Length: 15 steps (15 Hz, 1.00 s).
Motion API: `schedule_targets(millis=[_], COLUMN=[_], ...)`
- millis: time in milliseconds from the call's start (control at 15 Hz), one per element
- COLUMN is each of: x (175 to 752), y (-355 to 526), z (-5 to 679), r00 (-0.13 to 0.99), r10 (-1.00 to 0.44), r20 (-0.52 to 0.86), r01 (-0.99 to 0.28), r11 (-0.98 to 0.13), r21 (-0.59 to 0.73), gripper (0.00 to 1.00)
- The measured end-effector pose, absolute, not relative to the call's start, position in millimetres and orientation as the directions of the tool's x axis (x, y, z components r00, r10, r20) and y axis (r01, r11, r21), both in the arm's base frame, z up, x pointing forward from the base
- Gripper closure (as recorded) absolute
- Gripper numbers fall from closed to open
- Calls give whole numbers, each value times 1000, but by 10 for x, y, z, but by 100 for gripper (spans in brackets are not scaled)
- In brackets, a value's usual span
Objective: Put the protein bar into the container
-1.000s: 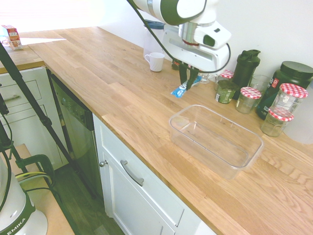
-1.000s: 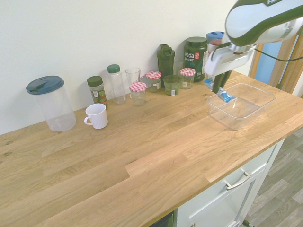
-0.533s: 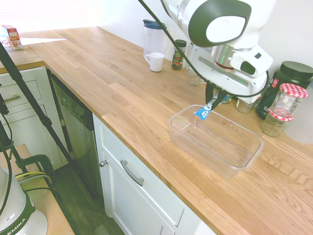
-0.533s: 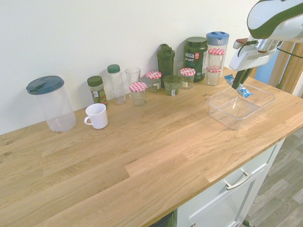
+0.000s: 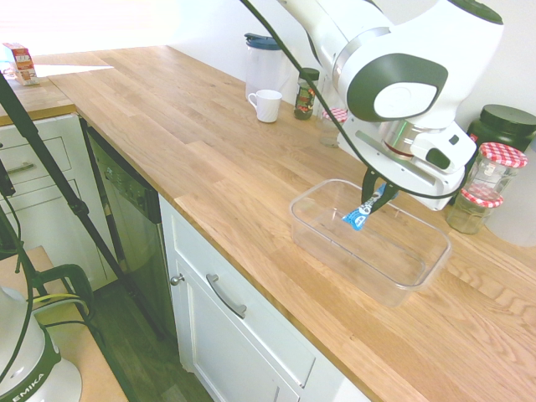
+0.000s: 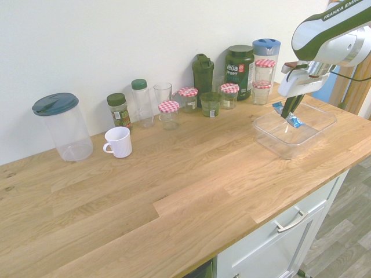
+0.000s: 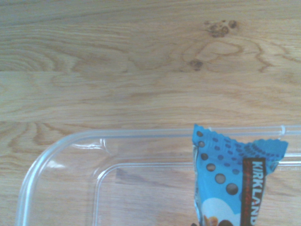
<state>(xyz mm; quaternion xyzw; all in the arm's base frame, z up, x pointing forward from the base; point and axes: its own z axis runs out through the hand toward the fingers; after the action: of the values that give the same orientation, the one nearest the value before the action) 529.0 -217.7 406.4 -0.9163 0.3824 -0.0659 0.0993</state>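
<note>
My gripper (image 5: 374, 194) is shut on the protein bar (image 5: 359, 215), a slim bright blue wrapper that hangs tilted from the fingers, its lower end inside the clear plastic container (image 5: 331, 238). From the other side, the protein bar (image 6: 290, 117) sits low over the container (image 6: 278, 143), with the gripper (image 6: 288, 110) just above the rim. Close up, the blue protein bar (image 7: 233, 179) rises over the container's rounded corner (image 7: 42, 162) and bare bottom.
Behind the container stand several red-checked jars (image 5: 500, 167), a dark tub (image 6: 239, 65) and a black shaker (image 6: 203, 73). Further along the wooden counter (image 5: 184, 134) are a white mug (image 6: 118, 142), spice bottles (image 6: 117, 110), a glass and a lidded pitcher (image 6: 61, 126).
The gripper carried the bar from beside the jars across to the container and lowered it, so the bar's lower end now dips inside the tub.
</note>
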Motion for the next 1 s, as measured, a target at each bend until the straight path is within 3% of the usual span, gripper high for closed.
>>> schedule_targets(millis=[800, 867, 1000], x=[5413, 5429, 5473], y=[-2215, -2219, -2226], z=[3434, 3401, 3396], r00=[699, 699, 700], r10=[-715, -715, -714], r20=[0, -2, -11], r01=[-699, -699, -701], r11=[-683, -684, -683], r21=[-212, -209, -206], gripper=[100, 0, 0])
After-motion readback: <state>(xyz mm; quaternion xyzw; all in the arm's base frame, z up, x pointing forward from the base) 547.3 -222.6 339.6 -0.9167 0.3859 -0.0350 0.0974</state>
